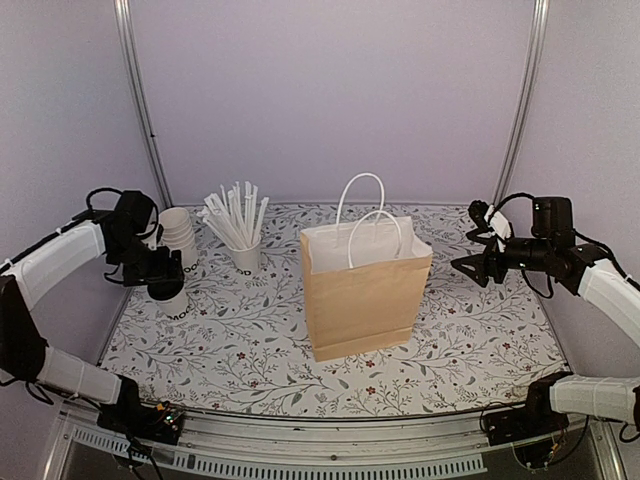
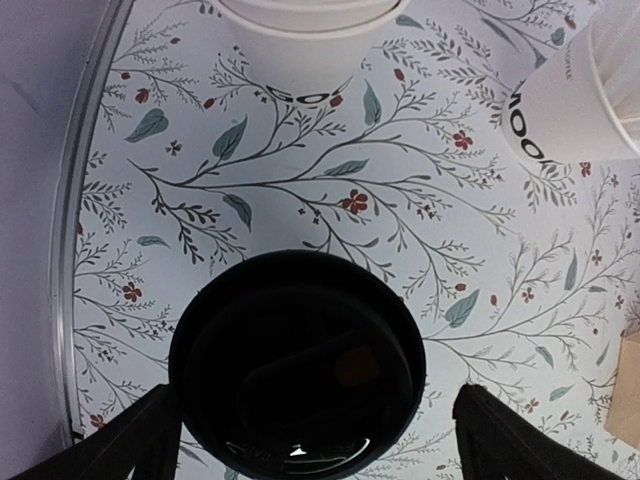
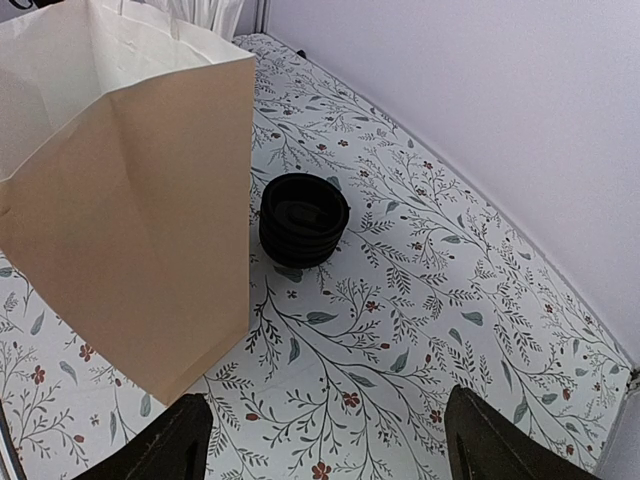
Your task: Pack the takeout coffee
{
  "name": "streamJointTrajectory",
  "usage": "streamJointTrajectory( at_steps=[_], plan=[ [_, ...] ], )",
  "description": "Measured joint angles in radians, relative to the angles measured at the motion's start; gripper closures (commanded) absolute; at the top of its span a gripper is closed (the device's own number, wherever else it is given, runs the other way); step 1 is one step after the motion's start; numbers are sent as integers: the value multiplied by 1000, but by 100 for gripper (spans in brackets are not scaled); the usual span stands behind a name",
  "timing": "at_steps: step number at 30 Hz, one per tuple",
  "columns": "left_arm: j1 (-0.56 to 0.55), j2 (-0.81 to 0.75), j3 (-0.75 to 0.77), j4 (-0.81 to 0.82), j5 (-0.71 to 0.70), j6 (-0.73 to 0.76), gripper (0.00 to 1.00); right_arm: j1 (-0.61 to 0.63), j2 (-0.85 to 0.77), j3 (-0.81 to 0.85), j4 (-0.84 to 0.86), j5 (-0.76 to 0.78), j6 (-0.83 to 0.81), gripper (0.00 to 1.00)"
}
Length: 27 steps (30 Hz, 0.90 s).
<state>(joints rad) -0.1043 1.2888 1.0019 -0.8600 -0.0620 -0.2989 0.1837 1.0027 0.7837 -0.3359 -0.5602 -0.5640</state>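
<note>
Top: open-topped brown paper bag (image 1: 365, 290) mid-table, contents not visible. Far left, cup of straws (image 1: 243, 255) beside stacked white cups (image 1: 178, 235). Takeout coffee (image 1: 172, 300) just near of them, under left gripper (image 1: 160, 270). Left wrist: jaws wide, straddling the coffee, not clamped. Right wrist: right gripper (image 3: 325, 425) wide, holding nothing; black lids stack (image 3: 303, 218) just right of bag.

My left arm (image 1: 60, 255) and right arm (image 1: 612, 290) are smooth white shells linked by chunky black joints. Thin black cables (image 1: 100, 192) loop off each wrist, by a boxy black housing. My bases (image 1: 148, 420) are black blocks with wires trailing from them. Up close, my left fingers (image 2: 130, 445) and right fingers (image 3: 500, 450) are matte black, flat-sided wedges with plain, unmarked faces.
</note>
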Motion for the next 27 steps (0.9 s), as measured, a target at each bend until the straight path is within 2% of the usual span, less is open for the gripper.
streamJointTrajectory(
  at_steps=[2,10,25,27],
  plan=[
    [0,13,0,0,3,5,1,0,0,0,0,0,-1,17],
    [0,33,6,-16,-2,23,1,0,3,0,0,-1,-3,17],
    [-1,56,16,-18,-6,40,33,-1,29,-5,-1,-8,-24,18],
    [-8,55,18,-18,-3,39,35,-1,32,-5,-1,-11,-26,18]
  ],
)
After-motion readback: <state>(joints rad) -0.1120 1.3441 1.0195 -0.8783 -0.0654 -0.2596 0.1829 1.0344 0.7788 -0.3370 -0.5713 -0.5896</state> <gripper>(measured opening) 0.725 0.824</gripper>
